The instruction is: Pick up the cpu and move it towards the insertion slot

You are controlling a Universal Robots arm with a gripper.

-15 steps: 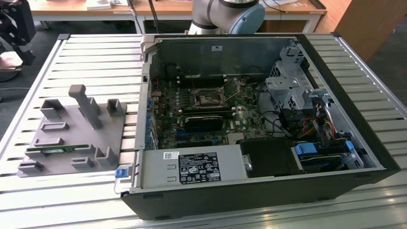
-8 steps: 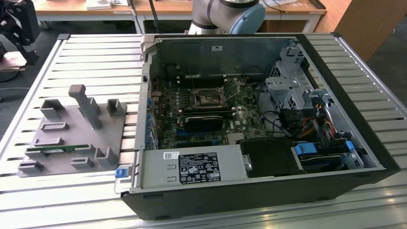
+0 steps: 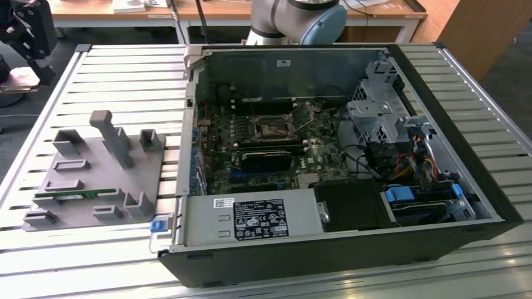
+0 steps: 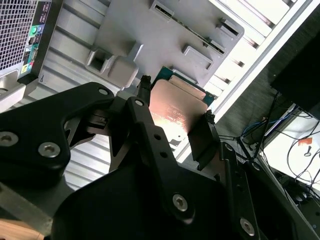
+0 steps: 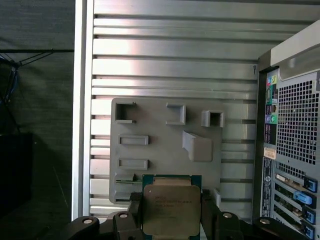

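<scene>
Since my gripper (image 4: 176,102) is closed on the cpu (image 5: 171,207) by just two edges, any jolt could tilt or drop it.

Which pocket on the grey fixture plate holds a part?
The long narrow pocket on the exterior view's left, with the green memory stick lying in it; the others show only grey.

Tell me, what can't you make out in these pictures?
1. The cpu: one edge is cut off by the first wrist view's border, and the fingers cover its gripped sides.
2. The insertion slot: too small in the exterior view to show its contacts.
3. The cpu's underside: turned away in both wrist views.
</scene>
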